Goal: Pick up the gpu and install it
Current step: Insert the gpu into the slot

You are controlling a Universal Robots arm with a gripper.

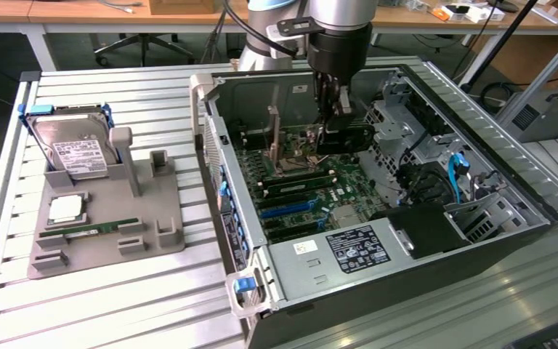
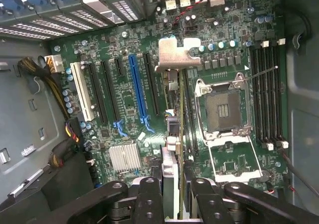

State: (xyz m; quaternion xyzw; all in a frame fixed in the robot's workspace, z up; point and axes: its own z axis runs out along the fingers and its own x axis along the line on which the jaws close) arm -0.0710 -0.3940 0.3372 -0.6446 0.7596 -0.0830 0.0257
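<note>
Holding gpu [image 2: 172, 169] upright over motherboard [image 2: 124, 84] slots | hand [image 2: 177, 186]: clenched on gpu | place: inside open computer case [image 1: 223, 218], toward its far side in exterior view

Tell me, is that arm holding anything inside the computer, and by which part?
Yes: the gripper clamps the gpu by its upper edge, away from the motherboard, leaving the bracket end free.
</note>
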